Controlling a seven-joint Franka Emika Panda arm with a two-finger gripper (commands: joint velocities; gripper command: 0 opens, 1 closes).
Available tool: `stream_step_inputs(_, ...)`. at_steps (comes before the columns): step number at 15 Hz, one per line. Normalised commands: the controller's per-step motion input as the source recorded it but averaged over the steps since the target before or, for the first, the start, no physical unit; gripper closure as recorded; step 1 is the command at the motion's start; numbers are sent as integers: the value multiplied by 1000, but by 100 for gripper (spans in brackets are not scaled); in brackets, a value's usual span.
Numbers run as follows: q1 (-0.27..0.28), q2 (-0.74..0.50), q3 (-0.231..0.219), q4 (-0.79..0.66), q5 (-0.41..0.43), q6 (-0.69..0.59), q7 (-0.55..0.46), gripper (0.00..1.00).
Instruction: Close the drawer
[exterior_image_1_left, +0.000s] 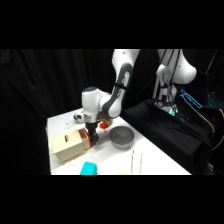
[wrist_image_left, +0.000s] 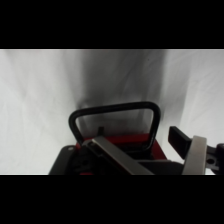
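Hanging at the drawer (exterior_image_1_left: 84, 135) front, the claw (exterior_image_1_left: 93, 136) nears its handle (wrist_image_left: 115, 120); finger spread unclear.

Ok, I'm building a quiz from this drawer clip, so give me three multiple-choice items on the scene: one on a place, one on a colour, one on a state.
1. Where does the white arm's gripper sit?
A. over the grey round bowl
B. at the front of the small red drawer in the pale tan wooden box
C. beside the thin metal tongs

2. What colour is the small block at the white table's near edge?
A. teal
B. yellow
C. red

3. In what state is the drawer?
A. lifted out of the box
B. pushed flush
C. partly pulled out

Answers: 1 B, the side view shows the gripper at the drawer front. 2 A, the block is teal. 3 C, its front juts out from the box.
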Motion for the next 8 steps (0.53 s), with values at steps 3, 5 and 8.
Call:
stream_step_inputs(3,-5,261,40,604,-83,-387,-114,0)
stream_step_inputs(5,0,423,63,750,-64,-415,-130,0)
stream_step_inputs(8,54,373,36,724,-84,-410,-82,0)
